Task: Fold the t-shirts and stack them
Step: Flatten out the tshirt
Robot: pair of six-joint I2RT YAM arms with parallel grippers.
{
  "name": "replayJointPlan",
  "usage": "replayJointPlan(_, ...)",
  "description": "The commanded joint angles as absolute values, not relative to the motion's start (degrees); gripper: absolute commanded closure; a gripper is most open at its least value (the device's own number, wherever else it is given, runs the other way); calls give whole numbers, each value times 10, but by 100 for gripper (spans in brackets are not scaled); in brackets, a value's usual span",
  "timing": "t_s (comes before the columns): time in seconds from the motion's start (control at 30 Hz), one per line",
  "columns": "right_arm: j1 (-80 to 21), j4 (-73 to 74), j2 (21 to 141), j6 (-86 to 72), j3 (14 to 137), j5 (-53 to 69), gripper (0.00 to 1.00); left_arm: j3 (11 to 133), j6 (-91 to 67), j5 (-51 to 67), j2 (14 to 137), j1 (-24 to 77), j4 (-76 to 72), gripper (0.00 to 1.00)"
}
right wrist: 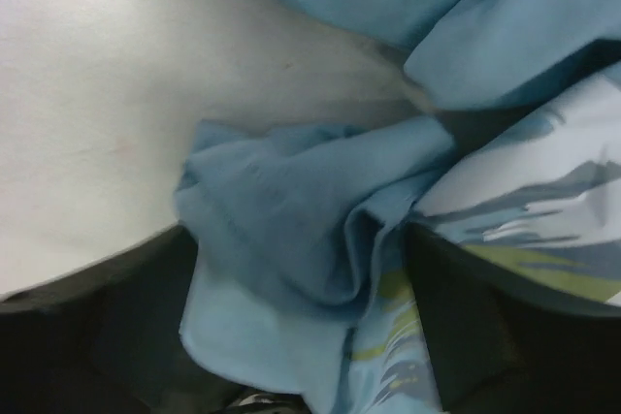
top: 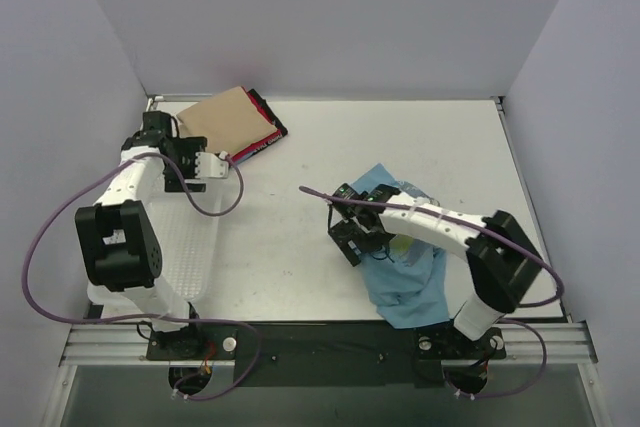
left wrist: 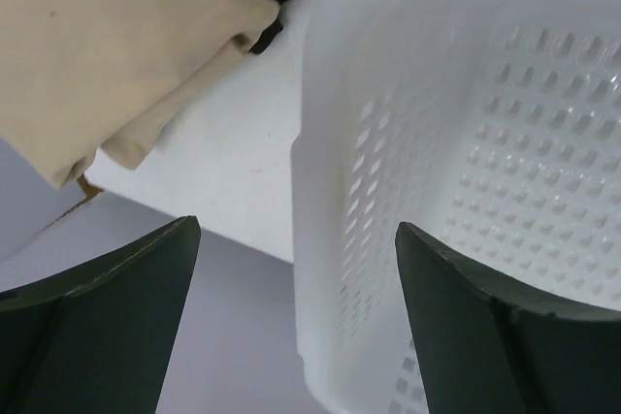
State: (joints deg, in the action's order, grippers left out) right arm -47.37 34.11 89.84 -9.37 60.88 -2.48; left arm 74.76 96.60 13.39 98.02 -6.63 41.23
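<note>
Left gripper [top: 220, 160], jaws wide, empty, hovers at 10 o'clock by white basket [top: 190, 247], near folded tan t-shirt [top: 222, 119] atop red-and-black t-shirt [top: 268, 129] at 11. Right gripper [top: 352, 240], jaws spread, straddles crumpled light blue t-shirt [top: 410, 287] at 4 o'clock, apparently not pinching.

L arm [top: 135, 175] & R arm [top: 440, 225]: white links, blk boxy joint housings. Purple cable [top: 28, 267] looped ext. along each arm; banded to R arm link. Blk base plate [top: 310, 342], round silver fasteners, on alu rail [top: 100, 345]. L gripper [left wrist: 297, 225] & R gripper [right wrist: 299, 230]: dk matte wedge fingers, flat inner faces, tapering to tips.
</note>
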Motion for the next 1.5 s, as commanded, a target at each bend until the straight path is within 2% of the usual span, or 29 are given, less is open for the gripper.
replayJointPlan(0.0, -475, 405, 1002, -85, 659, -156, 36, 799, 928, 88, 905, -77, 442, 7)
replayJointPlan(0.03, -475, 423, 1017, -86, 684, -163, 49, 803, 912, 85, 896, -74, 425, 7)
replayJointPlan(0.07, -475, 432, 1033, -84, 709, -156, 76, 808, 859, 80, 877, -72, 416, 7)
replayJointPlan(0.1, -475, 432, 1035, -77, 723, -150, 91, 822, 780, 83, 868, -69, 391, 7)
replayJointPlan(0.13, -480, 430, 1032, -71, 756, -125, 100, 831, 745, 85, 855, -67, 383, 7)
replayJointPlan(0.23, -493, 429, 1001, -19, 855, -50, 100, 901, 549, 92, 842, -68, 384, 6)
replayJointPlan(0.33, -492, 405, 940, 18, 1015, 128, 100, 947, 419, 106, 832, -67, 397, 6)
replayJointPlan(0.4, -476, 339, 888, 20, 1047, 213, 100, 968, 348, 123, 826, -67, 409, 6)
replayJointPlan(0.53, -381, 224, 780, -36, 951, 272, 100, 992, 259, 188, 813, -66, 413, 6)
replayJointPlan(0.67, -262, 210, 702, -82, 815, 303, 100, 1046, 218, 281, 830, -55, 453, 6)
replayJointPlan(0.77, -125, 220, 643, -98, 697, 295, 100, 1050, 216, 316, 839, -6, 472, 8)
replayJointPlan(0.83, -23, 233, 630, -90, 640, 254, 100, 1050, 250, 292, 850, 74, 511, 11)
replayJointPlan(0.87, -3, 232, 630, -73, 622, 243, 100, 1043, 264, 267, 853, 92, 526, 11)
replayJointPlan(0.93, 61, 215, 659, -110, 607, 107, 55, 1017, 265, 258, 860, 142, 529, 12)
replayJointPlan(0.97, 97, 231, 709, -123, 646, 47, 43, 1008, 264, 258, 864, 167, 526, 13)
replayJointPlan(1.0, 116, 245, 783, -160, 672, 40, 35, 991, 256, 255, 867, 178, 518, 13)
replayJointPlan(1.03, 146, 303, 820, -186, 747, 35, 24, 983, 251, 252, 871, 194, 514, 14)
replayJointPlan(1.1, 155, 397, 926, -226, 858, 60, 25, 954, 238, 249, 874, 213, 500, 14)
replayJointPlan(1.17, 81, 415, 932, -202, 876, 17, 25, 922, 226, 241, 868, 221, 485, 14)
replayJointPlan(1.2, 47, 410, 902, -167, 863, -35, 23, 898, 216, 228, 864, 224, 476, 14)
replayJointPlan(1.23, -36, 391, 887, -150, 829, -52, 22, 877, 214, 223, 857, 224, 470, 14)
replayJointPlan(1.27, -72, 382, 854, -118, 796, -54, 22, 867, 205, 211, 853, 225, 463, 14)
replayJointPlan(1.33, -210, 341, 812, -84, 731, -6, 22, 843, 187, 193, 846, 223, 460, 14)
replayJointPlan(1.4, -284, 281, 794, -84, 694, 62, 23, 823, 164, 179, 840, 214, 458, 14)
replayJointPlan(1.47, -357, 249, 801, -81, 679, 78, 24, 792, 150, 186, 825, 188, 441, 14)
